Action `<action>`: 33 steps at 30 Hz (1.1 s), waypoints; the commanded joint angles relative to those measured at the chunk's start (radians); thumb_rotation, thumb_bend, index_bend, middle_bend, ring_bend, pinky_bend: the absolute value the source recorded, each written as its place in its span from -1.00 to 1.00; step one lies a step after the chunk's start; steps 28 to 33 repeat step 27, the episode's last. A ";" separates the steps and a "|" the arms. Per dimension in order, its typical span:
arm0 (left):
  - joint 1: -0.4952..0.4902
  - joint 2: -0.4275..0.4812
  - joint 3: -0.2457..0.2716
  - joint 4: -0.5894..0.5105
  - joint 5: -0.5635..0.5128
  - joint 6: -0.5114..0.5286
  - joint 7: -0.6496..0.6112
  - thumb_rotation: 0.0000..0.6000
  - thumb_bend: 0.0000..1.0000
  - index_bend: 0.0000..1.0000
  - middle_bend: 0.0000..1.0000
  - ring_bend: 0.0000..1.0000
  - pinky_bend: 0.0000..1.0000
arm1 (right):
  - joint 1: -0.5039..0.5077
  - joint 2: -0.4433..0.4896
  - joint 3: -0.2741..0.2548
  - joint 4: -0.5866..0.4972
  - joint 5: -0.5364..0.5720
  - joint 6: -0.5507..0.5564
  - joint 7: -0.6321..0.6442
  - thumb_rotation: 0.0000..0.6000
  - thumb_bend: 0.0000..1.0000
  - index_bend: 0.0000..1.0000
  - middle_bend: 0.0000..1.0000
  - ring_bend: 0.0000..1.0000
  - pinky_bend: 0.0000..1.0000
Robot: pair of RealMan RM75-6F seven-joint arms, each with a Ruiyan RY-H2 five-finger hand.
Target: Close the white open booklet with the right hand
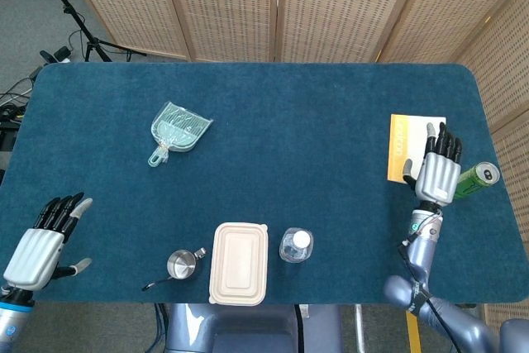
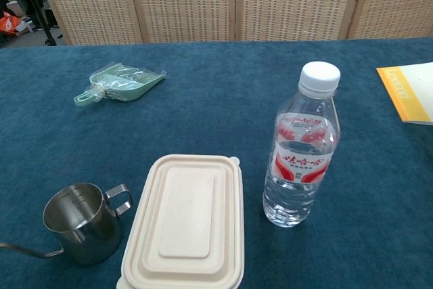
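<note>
The booklet (image 1: 411, 148) lies closed and flat near the tabletop's (image 1: 314, 138) right edge; the right hand (image 1: 436, 173) hovers above it, fingers spread, gripping nothing — the left hand (image 1: 43, 241) hovers open at the near-left corner

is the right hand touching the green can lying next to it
Cannot tell. In the head view the right hand overlaps the near end of the green can, hiding any gap or contact; the chest view shows neither.

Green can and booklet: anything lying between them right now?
Yes. In the head view the right hand hovers between the green can and the closed booklet, fingers spread over the booklet's right part. The chest view shows neither can nor hand.
</note>
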 commanded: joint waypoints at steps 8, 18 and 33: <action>-0.001 0.001 -0.015 0.008 -0.036 -0.009 0.001 1.00 -0.80 -1.00 -1.00 -1.00 -1.00 | -0.171 0.318 -0.264 -0.336 -0.263 0.018 0.053 1.00 -0.17 -1.00 -1.00 -1.00 -1.00; -0.007 -0.011 -0.019 0.020 -0.056 -0.031 0.026 1.00 -0.80 -1.00 -1.00 -1.00 -1.00 | -0.288 0.485 -0.435 -0.355 -0.470 0.096 0.137 1.00 -0.21 -1.00 -1.00 -1.00 -1.00; -0.008 -0.019 -0.020 0.023 -0.060 -0.036 0.042 1.00 -0.80 -1.00 -1.00 -1.00 -1.00 | -0.331 0.499 -0.462 -0.347 -0.500 0.122 0.152 1.00 -0.22 -1.00 -1.00 -1.00 -1.00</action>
